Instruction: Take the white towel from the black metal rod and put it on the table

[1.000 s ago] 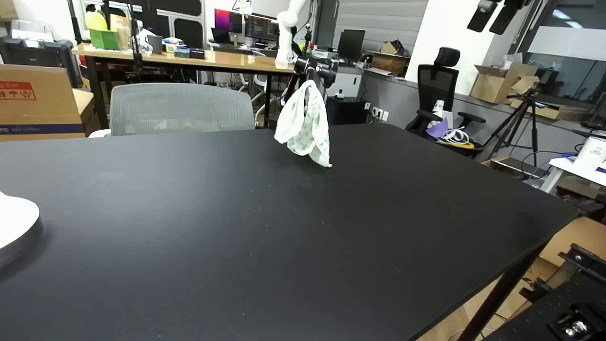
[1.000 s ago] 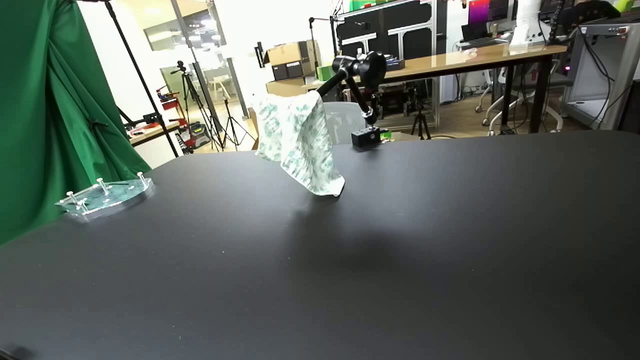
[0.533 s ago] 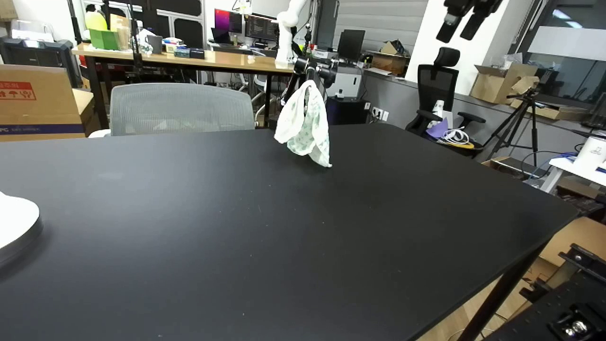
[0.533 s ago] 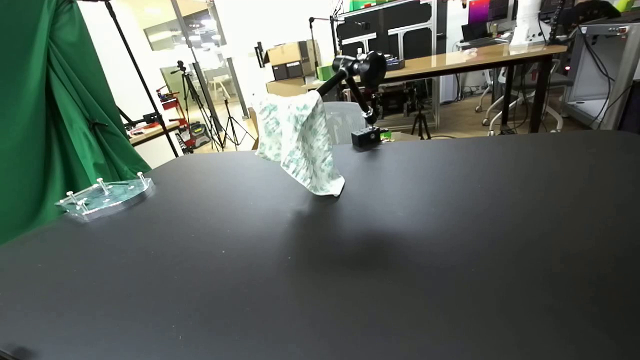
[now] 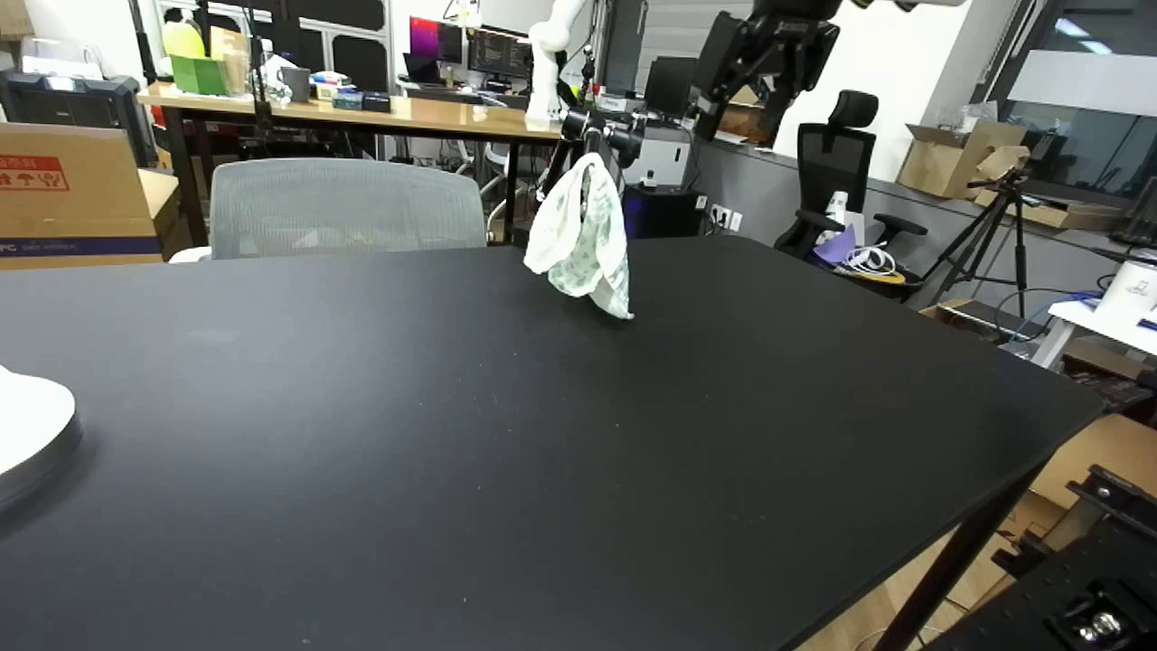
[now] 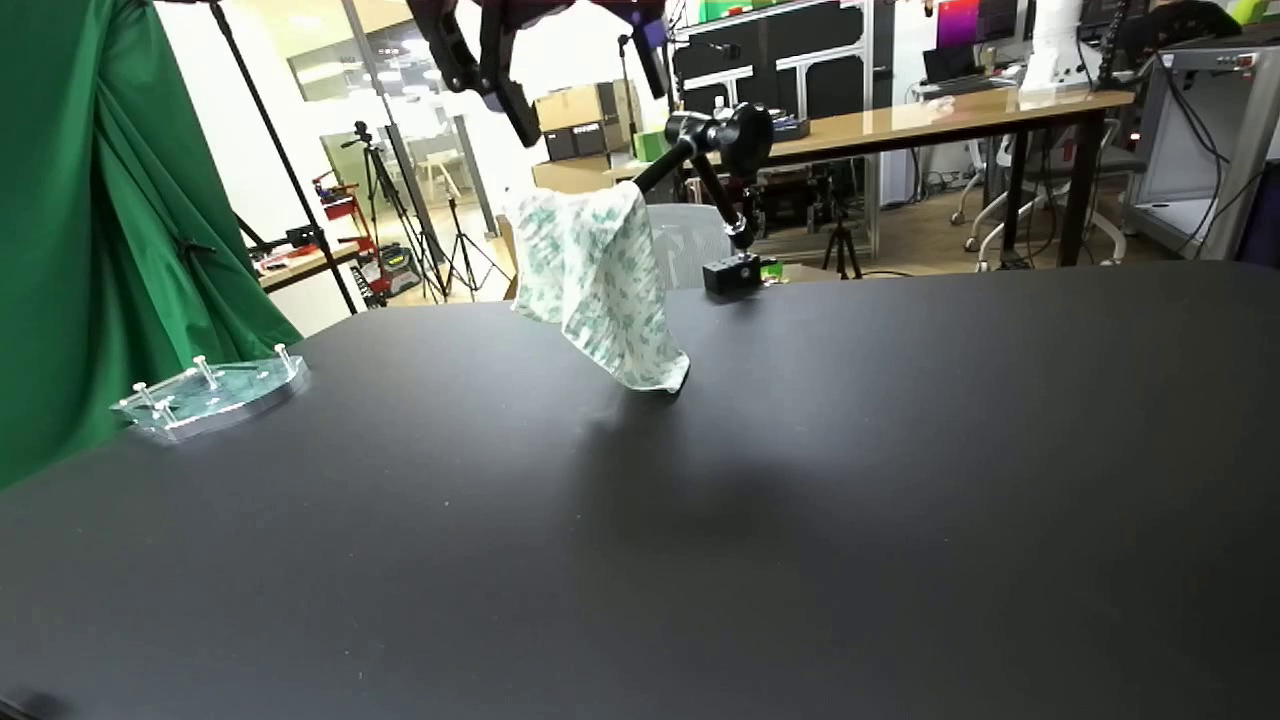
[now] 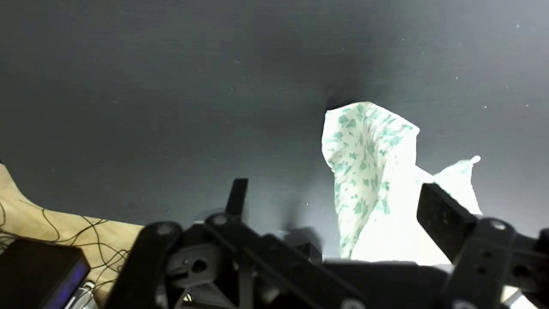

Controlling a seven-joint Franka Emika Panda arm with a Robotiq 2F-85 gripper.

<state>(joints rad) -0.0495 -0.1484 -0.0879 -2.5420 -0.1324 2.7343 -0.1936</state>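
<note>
One towel on rod, spread grpr abv.

Pincer nearer the white towel, lower than before, newly visible in an exterior view

In an exterior view, a brown cardboard box bears pale letters "PC" on its dark-blue band; its red rectangular label carries pictograms and characters too small to read.

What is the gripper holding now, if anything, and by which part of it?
Nothing is held: the gripper is open and apart from the white towel, which hangs on the black rod.
</note>
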